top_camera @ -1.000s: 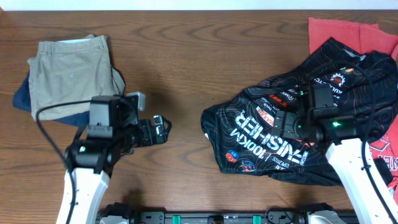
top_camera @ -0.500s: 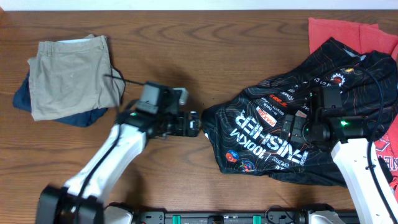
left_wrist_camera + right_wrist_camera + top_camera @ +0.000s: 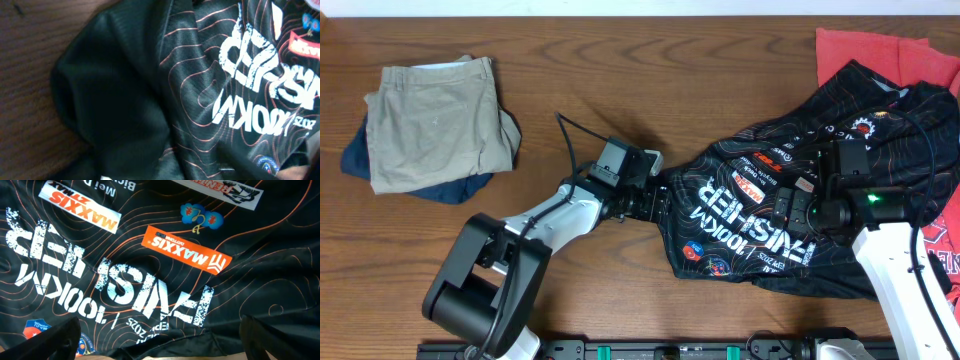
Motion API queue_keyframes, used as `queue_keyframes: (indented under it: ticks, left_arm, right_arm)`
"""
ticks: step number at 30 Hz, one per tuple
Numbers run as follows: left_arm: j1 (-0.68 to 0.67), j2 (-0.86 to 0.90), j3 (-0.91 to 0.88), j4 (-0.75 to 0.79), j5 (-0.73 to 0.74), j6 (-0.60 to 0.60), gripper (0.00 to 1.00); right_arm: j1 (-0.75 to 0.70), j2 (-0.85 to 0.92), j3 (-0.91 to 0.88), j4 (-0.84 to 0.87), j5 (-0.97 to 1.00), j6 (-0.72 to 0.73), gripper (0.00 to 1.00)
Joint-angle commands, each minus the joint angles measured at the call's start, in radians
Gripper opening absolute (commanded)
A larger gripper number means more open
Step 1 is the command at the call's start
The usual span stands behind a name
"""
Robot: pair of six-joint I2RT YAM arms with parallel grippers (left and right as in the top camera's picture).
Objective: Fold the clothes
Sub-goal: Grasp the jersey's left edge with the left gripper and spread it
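Looking first at the left jaws, you can tell that they are parted. The left wrist view is filled with dark fabric and shows both fingertips, blurred, at its bottom edge, and from overhead the left arm simply ends against the left edge of the jersey, touching it or just beside it. The right jaws are spread wide and grip nothing. Their dark fingers sit at the two bottom corners of the right wrist view, with the white lettering lying between them, and the right arm holds them over the middle of the jersey. The jersey itself lies rumpled on the bench, printed side up, with wavy edges and no clean crease anywhere. You should judge it as not yet folded, or even flattened. Its far right corner is draped over a red cloth, which looks unfolded too. Well apart to the left of the jersey, a khaki garment rests squared on a navy garment; those two appear finished. That leaves you the whole job on the jersey: take an edge, spread it flat, then fold it.
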Motion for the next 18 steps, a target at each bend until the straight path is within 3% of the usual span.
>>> queue_keyframes:
  ticks: [1,3,11,18]
  left_arm:
    - [-0.007,0.025,-0.005,0.004,0.002,0.006,0.36]
    - [-0.003,0.024,-0.005,0.018,0.002,0.006,0.06]
    - [0.135,-0.070,0.026,0.008,-0.118,0.007,0.06]
    - [0.454,-0.208,0.134,0.017,-0.203,0.006,0.06]
  right_arm:
    - [-0.023,-0.013,-0.001,-0.001,0.011,0.013,0.99]
    - [-0.023,-0.013,-0.001,0.003,0.011,0.013,0.99]
    - [-0.023,-0.013,-0.001,0.006,0.034,0.013,0.99]
    - [-0.023,-0.013,-0.001,0.015,0.048,0.013,0.99]
